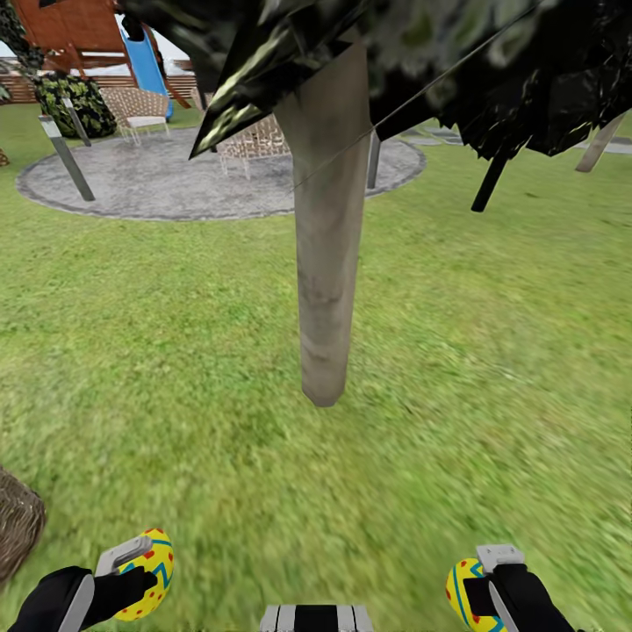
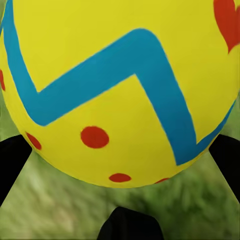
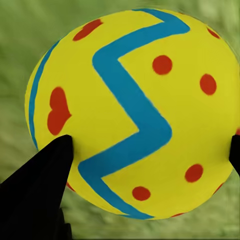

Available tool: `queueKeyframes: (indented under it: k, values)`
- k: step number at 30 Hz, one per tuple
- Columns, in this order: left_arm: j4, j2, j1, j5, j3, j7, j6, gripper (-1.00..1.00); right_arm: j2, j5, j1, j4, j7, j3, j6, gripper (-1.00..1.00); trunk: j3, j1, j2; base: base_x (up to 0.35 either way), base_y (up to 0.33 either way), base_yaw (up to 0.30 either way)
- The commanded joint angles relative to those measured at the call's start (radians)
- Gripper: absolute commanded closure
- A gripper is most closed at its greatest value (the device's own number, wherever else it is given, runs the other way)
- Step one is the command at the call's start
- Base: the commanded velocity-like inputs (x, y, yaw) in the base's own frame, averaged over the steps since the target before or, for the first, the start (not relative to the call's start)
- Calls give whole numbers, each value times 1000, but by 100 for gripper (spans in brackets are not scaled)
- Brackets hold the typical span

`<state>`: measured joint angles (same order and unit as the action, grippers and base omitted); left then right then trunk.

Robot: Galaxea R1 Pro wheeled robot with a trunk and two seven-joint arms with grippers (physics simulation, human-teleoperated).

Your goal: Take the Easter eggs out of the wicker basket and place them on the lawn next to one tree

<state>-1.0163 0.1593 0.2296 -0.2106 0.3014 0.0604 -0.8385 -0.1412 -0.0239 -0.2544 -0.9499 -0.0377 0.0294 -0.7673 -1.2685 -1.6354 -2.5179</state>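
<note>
We hold one Easter egg (image 1: pixel 147 575) pinched in our left jaws (image 1: pixel 132 570) and another egg (image 1: pixel 463 595) in our right jaws (image 1: pixel 481 590), both above the lawn (image 1: pixel 175 369). The tree (image 1: pixel 329 263) stands ahead of both jaws, the wicker basket (image 1: pixel 17 522) just left of the left ones; we judge both eggs unplaced, the third unaccounted for

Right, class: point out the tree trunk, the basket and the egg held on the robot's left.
Trunk (image 1: pixel 326 290), head view, mid-shaft.
Basket (image 1: pixel 16 522), head view, woven wall.
Egg (image 1: pixel 151 575), head view, yellow shell.

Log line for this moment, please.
left gripper: egg held | right gripper: second egg held | tree trunk ahead | basket left
</note>
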Motion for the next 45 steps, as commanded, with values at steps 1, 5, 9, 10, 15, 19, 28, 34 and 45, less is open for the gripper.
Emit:
queueKeyframes:
  k: [1, 5, 9, 10, 15, 19, 28, 34, 45]
  values:
    - [-1, 0, 0, 2, 2, 6, -5, 100, 0, -2, 0, -1, -1, 0, -5, 100, -5, 0, -1, 0, 0, 0]
    - [-1, -4, 0, 2, 1, 6, -5, 100, 1, -2, 0, -1, -1, 0, -6, 100, -20, -2, -2, 0, 0, 0]
    - [-2, -4, 0, 1, 2, 7, -5, 100, 2, -2, 0, -1, -1, 0, -6, 100, -36, -4, -2, 0, 0, 0]
    - [-2, -4, 0, 1, 2, 7, -5, 100, 2, -2, 0, -1, -2, 0, -6, 100, -40, -4, -3, 0, 0, 0]
    - [-2, -5, 0, 1, 2, 7, -5, 100, 2, -2, 0, -1, -2, 0, -6, 100, -59, -7, -4, 0, 0, 0]
    - [-2, -4, 0, 2, 2, 5, -5, 100, 2, -2, 0, -1, -2, 0, -6, 100, -74, -8, -5, 0, 0, 0]
    - [-2, -6, 0, 2, 1, 5, -5, 100, 2, -2, 0, -1, -2, 0, -6, 100, -109, -12, -7, 0, 0, 0]
    - [-2, -6, 0, 1, 1, 8, -5, 100, 3, -2, 0, 0, -2, 0, -6, 100, -132, -15, -8, 0, 0, 0]
    - [-2, -6, 0, 0, 1, 9, -5, 100, 3, -2, 0, 0, -2, 0, -6, 100, -175, -20, -11, 0, 0, 0]
